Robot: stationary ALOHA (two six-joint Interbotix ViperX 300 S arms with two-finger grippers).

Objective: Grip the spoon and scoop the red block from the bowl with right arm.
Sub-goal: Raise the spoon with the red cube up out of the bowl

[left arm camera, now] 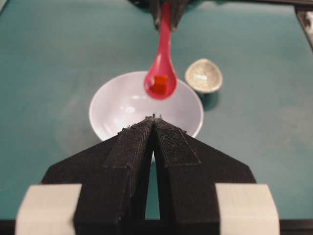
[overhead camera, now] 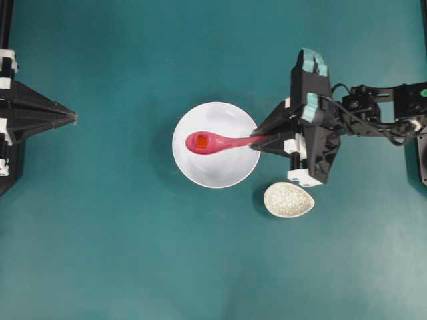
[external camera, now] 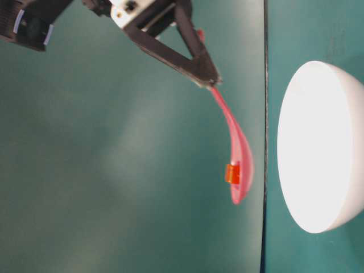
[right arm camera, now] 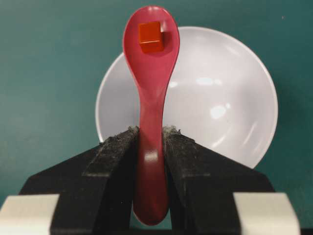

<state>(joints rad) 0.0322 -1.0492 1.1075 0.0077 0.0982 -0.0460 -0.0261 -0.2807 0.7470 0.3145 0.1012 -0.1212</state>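
One teal bench (overhead camera: 133,253) with a smooth matte top carries everything. Two black arms are in view, one at each side of the overhead picture. The right arm (overhead camera: 373,110) has white brackets and pale teal pads; its right end effector (overhead camera: 257,141) is clamped on the handle of the spoon (overhead camera: 220,142), its rough-textured black fingers (right arm camera: 115,156) pressing the handle from both sides. The left end effector (overhead camera: 73,118) sits well apart at the left edge, its pointed jaws drawn together with nothing between them, only a thin slit showing in the left wrist view.

There is one bowl (overhead camera: 223,170), large, round, plain glossy white. The table-level view shows the spoon clear of the bowl's rim, held over it. One small speckled cream dish (overhead camera: 288,199), egg-shaped, stands just beside the bowl; it does not touch it, as seen from overhead.

The single spoon is glossy pink-magenta plastic with an oval scoop and short straight handle. One red block (right arm camera: 150,36), a tiny red-orange cube, rests in the scoop.
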